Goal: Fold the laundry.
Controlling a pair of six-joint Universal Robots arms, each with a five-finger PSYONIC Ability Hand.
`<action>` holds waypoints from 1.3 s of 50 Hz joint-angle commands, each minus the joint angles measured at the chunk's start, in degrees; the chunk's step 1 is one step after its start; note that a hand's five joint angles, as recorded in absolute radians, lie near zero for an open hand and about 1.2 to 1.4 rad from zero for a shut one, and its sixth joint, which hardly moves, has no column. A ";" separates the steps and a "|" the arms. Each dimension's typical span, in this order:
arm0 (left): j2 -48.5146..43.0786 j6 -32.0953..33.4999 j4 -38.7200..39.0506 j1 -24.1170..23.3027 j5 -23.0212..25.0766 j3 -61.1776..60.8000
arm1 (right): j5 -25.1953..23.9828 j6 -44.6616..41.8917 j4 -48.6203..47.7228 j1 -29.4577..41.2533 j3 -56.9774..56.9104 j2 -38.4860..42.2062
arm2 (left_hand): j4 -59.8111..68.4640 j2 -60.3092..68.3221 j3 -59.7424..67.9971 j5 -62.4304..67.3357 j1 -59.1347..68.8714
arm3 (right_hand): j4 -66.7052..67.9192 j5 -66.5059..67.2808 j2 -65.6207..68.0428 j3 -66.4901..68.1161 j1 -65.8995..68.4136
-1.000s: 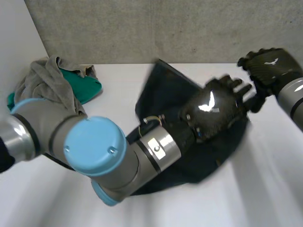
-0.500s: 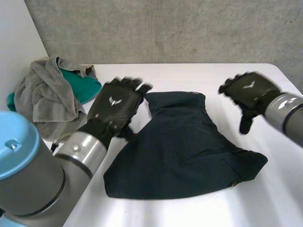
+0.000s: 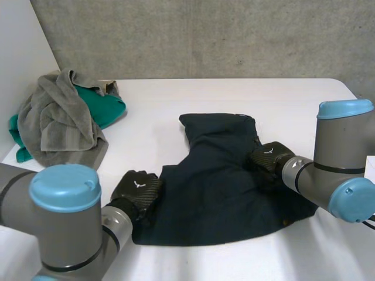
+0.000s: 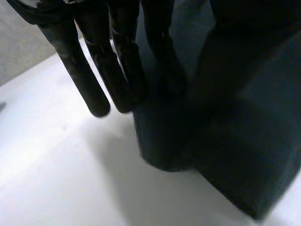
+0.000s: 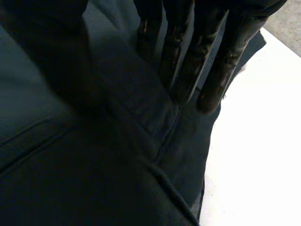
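Navy garment (image 3: 222,187) spread on white table (image 3: 176,99); left hand (image 3: 137,190) at its near-left edge, fingers (image 4: 94,80) straight, close together; right hand (image 3: 270,158) on its right side, fingers (image 5: 221,66) straight, slightly apart.

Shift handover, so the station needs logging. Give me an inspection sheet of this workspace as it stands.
Surface: white table, unmarked where it shows.
Job's things: dark blue garment lying rumpled mid-table; grey towel heaped over a green cloth at the far left corner.
Clutter: nothing seen.
Hands: left hand open, fingers straight at the garment's near left edge; right hand open, fingers straight and lying on the garment's right side.
Cables: short piece of black cable by the right arm's blue joint.
Surroundings: grey concrete wall behind the table.
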 commanded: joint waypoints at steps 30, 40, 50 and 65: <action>-2.84 5.22 23.23 0.63 -0.74 25.22 | 2.18 -0.82 -36.21 0.42 -8.67 -9.12 | -46.70 -46.82 -46.41 -46.29 -48.56 | 19.74 22.48 19.73 19.82 35.30; -2.92 -19.91 3.28 -4.65 -0.30 18.09 | 2.62 -2.14 -24.61 1.91 -6.73 -12.46 | -41.97 -42.09 -41.68 -41.57 -43.84 | 19.74 22.48 19.73 19.82 35.30; -4.86 -35.57 -4.47 -6.49 1.54 19.23 | 8.94 -3.80 -18.11 5.60 -6.11 -12.64 | -40.13 -40.25 -39.84 -39.72 -42.00 | 19.74 22.48 19.73 19.82 35.30; -13.02 -48.67 -5.61 -8.16 2.60 25.64 | 12.47 -3.37 -17.14 10.52 -2.86 -13.95 | -34.07 -34.19 -33.78 -33.66 -35.94 | 19.74 22.48 19.73 19.82 35.30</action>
